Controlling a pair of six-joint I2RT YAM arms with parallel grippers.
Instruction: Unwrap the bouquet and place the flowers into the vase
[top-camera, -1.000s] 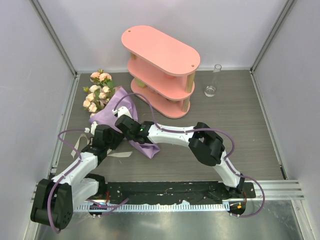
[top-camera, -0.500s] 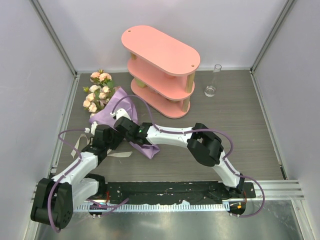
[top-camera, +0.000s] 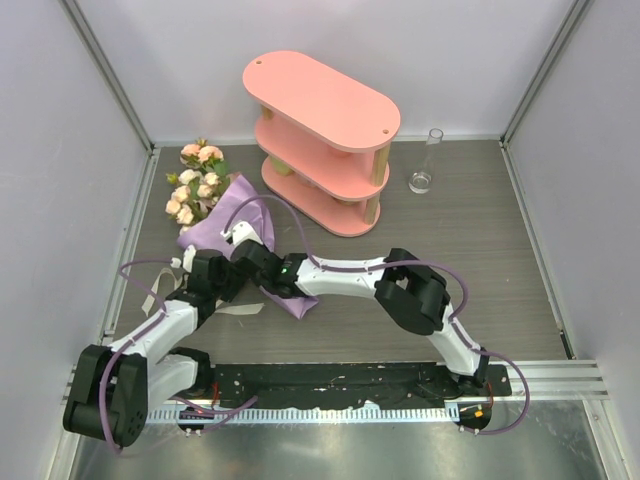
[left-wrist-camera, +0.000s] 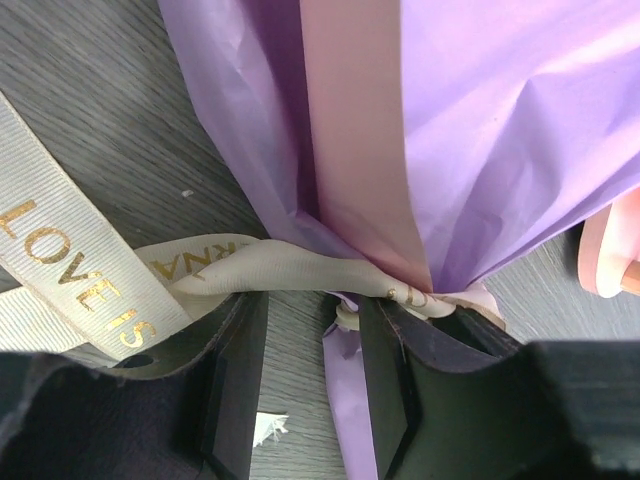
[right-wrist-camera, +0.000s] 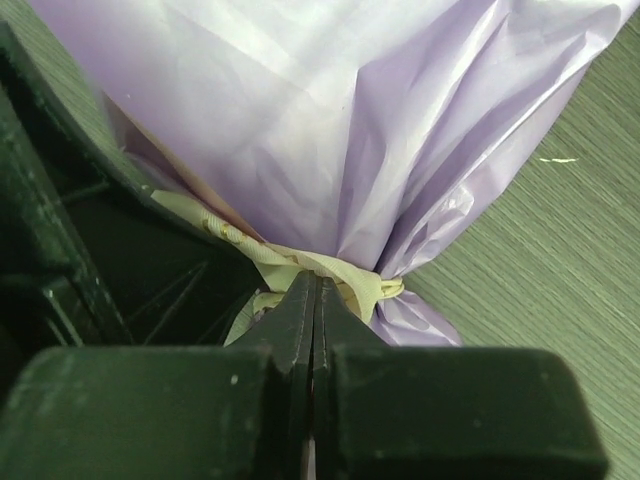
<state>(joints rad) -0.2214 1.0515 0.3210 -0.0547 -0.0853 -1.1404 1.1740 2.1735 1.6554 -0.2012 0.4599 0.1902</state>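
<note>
Bouquet (top-camera: 213, 203): tied, on the worktop's (top-camera: 480, 260) left, blooms far.
Left hand (left-wrist-camera: 312, 305): fingers apart, straddling the ribbon (left-wrist-camera: 270, 275).
Right hand (right-wrist-camera: 314, 285): fingers together at the knot (right-wrist-camera: 345, 270).
Risk: pulling could tighten the knot or drag the bouquet, tearing the paper (right-wrist-camera: 300, 120).

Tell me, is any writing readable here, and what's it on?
"LOVE IS": gold print on the ribbon.
"RNA": part of a word on a fold of the same ribbon; the rest is hidden.
More gold letters at the knot: too creased to read.
On the shelf and vase: no writing seen.
</note>
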